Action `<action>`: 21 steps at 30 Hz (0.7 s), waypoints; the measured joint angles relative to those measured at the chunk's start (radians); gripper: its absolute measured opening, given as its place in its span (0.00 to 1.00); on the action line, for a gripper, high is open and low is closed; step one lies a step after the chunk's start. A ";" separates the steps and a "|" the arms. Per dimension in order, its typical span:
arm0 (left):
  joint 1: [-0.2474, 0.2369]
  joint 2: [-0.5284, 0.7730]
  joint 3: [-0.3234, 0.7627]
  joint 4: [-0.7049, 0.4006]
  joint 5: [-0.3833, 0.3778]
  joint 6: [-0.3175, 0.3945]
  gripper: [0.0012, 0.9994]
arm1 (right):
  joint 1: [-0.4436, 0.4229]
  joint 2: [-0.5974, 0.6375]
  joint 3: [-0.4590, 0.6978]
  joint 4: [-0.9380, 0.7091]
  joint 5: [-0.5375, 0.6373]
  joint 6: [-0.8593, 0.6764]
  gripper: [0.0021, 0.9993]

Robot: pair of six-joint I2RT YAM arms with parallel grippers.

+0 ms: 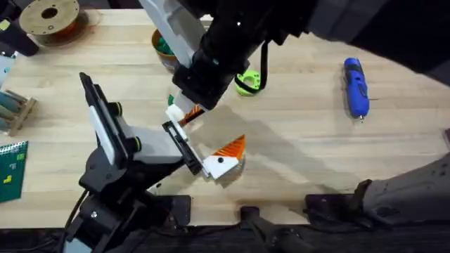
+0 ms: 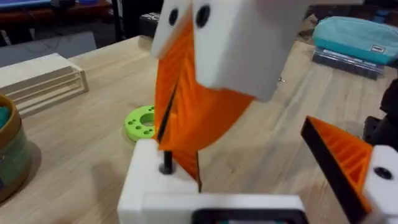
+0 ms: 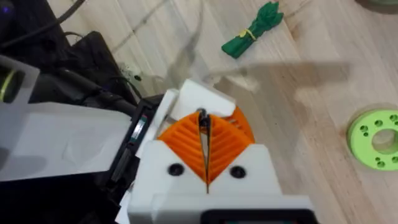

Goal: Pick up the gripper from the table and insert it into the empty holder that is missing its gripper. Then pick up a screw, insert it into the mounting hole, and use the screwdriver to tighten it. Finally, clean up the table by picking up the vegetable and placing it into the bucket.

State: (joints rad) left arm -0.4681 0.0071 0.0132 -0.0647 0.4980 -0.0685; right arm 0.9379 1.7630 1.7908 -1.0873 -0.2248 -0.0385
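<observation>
Pale wooden table point(image 1: 302, 147), blue screwdriver point(image 1: 356, 86), lime-green ring point(image 1: 247, 82)

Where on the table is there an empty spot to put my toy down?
Bare wood lies between the lime-green ring and the blue screwdriver, and along the table's right front. It is crowded around the grippers: right gripper, left gripper, the bucket and vegetable.

A robotics lab or maker workshop. A broad wooden butcher-block table point(image 1: 295, 154) carries two robot arms clamped at its near edge. On it lie a blue powered screwdriver point(image 1: 356, 87) at the far right, a brown filament spool point(image 1: 49, 17) at the far left, a green spiral notebook point(image 1: 12, 169) at the left edge and a lime-green printed ring point(image 1: 247, 83).
</observation>
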 joint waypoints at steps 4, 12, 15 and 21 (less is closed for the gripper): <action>0.000 0.000 0.000 0.000 0.000 0.001 0.99 | 0.003 0.000 0.000 -0.002 0.000 0.000 0.01; 0.000 0.000 0.000 0.000 0.000 0.001 0.99 | 0.004 0.000 0.000 -0.003 0.005 -0.006 0.80; 0.000 0.000 0.000 0.000 0.000 0.000 0.99 | 0.004 0.000 0.000 -0.002 0.011 -0.008 0.83; 0.000 0.000 0.000 0.000 0.000 0.001 0.99 | 0.004 0.000 0.000 -0.002 0.014 -0.008 0.84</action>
State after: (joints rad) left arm -0.4679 0.0071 0.0132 -0.0647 0.4976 -0.0677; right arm 0.9417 1.7630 1.7908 -1.0893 -0.2108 -0.0460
